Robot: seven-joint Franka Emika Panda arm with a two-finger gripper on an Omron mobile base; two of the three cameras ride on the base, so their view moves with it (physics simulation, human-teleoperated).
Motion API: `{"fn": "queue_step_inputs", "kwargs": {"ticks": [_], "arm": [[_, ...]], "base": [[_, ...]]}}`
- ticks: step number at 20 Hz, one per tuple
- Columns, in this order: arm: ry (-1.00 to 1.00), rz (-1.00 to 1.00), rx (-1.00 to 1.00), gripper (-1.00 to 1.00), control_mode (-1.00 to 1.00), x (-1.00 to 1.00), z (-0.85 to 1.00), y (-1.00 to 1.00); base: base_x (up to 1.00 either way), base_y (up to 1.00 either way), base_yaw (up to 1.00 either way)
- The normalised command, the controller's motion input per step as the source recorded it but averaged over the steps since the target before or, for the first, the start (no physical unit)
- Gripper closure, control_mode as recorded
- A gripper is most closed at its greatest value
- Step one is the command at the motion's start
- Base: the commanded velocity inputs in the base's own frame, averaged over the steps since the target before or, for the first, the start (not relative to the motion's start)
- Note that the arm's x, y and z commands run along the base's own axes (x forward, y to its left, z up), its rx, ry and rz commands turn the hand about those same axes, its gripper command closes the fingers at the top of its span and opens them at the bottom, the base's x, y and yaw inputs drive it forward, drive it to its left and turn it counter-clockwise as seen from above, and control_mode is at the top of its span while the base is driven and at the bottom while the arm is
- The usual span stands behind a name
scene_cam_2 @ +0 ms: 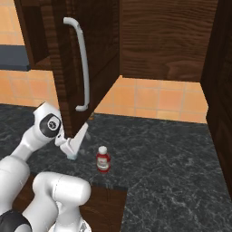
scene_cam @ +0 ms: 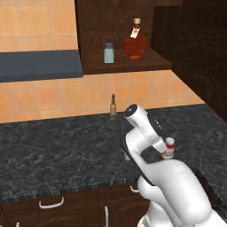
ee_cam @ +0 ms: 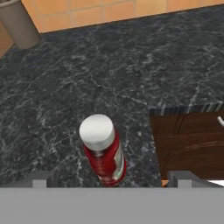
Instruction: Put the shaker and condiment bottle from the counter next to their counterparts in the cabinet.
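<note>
The condiment bottle is small and red with a white cap. It stands upright on the black counter near its front edge, also seen as the bottle. My gripper is open and hangs just above and beside the bottle, a fingertip on each side, touching nothing. A pale blue-grey bit that looks like the shaker peeks out from behind my hand. In the cabinet, the twin shaker and the wide red flask stand on the shelf.
The cabinet door with its white handle hangs open right above my hand. A slim brown bottle stands by the tiled wall. The grey hood is at the left. A grey cylinder is cut off at the frame edge.
</note>
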Motion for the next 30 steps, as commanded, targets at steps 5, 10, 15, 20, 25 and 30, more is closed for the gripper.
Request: {"fn": "queue_step_inputs", "kwargs": {"ticks": [5,10,15,20,25,30], "arm": [[0.00,0.00,0.01,-1.00,-1.00,0.00,-0.22,-0.06],[0.02,0.00,0.02,-1.00,-1.00,0.00,-0.21,-0.12],[0.04,0.00,0.02,-1.00,-1.00,0.02,-0.15,-0.11],[0.03,0.01,0.00,-1.00,-1.00,0.11,-0.15,-0.03],[0.01,0.02,0.00,-1.00,-1.00,0.18,-0.15,-0.02],[0.01,0.02,0.00,-1.00,-1.00,0.11,-0.09,-0.05]], "base": [[0.00,0.00,0.00],[0.00,0.00,0.00],[0.00,0.00,0.00],[0.00,0.00,0.00],[0.00,0.00,0.00],[0.00,0.00,0.00]]}}
